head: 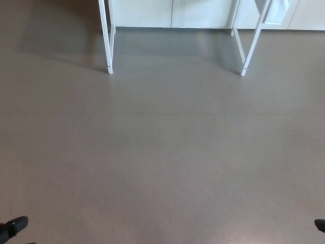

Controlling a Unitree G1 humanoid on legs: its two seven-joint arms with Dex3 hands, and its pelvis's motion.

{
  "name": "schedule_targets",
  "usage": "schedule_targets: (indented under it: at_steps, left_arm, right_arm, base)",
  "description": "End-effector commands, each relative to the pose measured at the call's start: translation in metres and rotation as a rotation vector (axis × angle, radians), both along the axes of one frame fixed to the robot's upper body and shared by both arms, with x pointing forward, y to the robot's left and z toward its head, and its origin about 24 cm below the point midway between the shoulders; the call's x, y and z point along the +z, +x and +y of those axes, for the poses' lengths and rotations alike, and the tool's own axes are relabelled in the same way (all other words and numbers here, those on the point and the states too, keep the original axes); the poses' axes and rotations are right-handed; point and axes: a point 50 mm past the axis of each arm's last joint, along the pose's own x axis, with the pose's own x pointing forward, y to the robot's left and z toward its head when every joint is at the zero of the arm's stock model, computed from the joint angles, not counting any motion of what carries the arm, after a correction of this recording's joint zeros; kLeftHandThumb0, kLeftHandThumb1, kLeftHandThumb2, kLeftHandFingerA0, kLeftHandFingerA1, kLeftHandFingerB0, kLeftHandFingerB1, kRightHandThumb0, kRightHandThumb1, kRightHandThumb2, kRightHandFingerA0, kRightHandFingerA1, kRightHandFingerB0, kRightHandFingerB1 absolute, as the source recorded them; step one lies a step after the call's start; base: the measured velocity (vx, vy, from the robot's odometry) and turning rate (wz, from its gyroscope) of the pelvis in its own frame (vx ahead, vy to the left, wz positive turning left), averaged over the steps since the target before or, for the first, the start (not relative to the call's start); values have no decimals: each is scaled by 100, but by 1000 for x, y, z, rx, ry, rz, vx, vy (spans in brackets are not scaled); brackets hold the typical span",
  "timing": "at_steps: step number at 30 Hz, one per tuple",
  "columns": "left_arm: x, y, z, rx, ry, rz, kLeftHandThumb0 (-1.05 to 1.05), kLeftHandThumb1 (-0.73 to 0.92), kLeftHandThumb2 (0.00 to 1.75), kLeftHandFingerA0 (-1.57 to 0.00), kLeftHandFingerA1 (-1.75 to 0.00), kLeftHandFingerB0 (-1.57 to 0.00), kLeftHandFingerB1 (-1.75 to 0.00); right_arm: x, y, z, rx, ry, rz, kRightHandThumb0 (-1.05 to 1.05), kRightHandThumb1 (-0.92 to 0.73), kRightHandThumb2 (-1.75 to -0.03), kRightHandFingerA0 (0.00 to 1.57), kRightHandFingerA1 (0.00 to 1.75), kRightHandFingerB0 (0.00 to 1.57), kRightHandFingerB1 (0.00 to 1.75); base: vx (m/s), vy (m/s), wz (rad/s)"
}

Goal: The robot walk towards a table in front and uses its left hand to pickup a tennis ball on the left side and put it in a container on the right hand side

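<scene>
The table (106,40) is standing at the far end of the view. Only its thin white legs are showing: one pair to the left, and another pair (251,43) to the right that is slanting slightly. The tabletop is lying beyond the upper edge of the picture. The tennis ball and the container are therefore out of sight, and their places cannot be told from here.

Behind the table, pale wall panels (172,12) are running across, meeting the ground just past the rear legs. By the table's right legs something white (277,12) is hanging down, possibly a cloth or a bag, though it is too cropped to be sure.

A wide stretch of smooth grey-brown floor (162,152) is spreading out in front of the table, with a soft shadow lying under it and between its legs.

Well apart from the table, at the near edge, the left hand (12,227) is peeking in as a small black shape. The right hand (320,224) is showing as a mere sliver at the opposite corner. So little of either hand is visible that I cannot tell whether it is released, clenched or grasping anything.
</scene>
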Motion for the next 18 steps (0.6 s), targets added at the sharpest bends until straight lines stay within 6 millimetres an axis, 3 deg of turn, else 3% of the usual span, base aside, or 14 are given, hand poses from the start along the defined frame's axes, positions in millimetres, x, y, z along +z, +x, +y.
schedule_targets:
  at_steps: [1, 10, 12, 18]
  left_arm:
    - [1, 2, 0, 2, -11, -22, -18, 67, 58, -42, -36, -40, -35]
    - [1, 4, -1, -1, 4, -21, -19, 67, 58, -45, -37, -41, -35]
    - [1, 4, -1, -2, 5, -24, -24, 63, 66, -42, -40, -39, -39]
    - [0, 3, -1, -8, 10, -13, -19, 67, 58, -46, -37, -41, -35]
  right_arm:
    - [3, 1, -5, 11, -25, -13, -6, -34, -85, 43, 67, 23, 57]
    - [5, 2, -4, 25, -45, -3, -6, -34, -85, 42, 66, 23, 57]
    - [5, 3, -3, 24, -39, -4, -5, -35, -85, 42, 66, 22, 57]
    - [4, 1, -4, 27, -47, 8, -6, -34, -85, 43, 66, 22, 56]
  base:
    - [262, -76, 10]
    - [317, -217, 25]
    - [371, -93, 2]
    - [323, 28, -14]
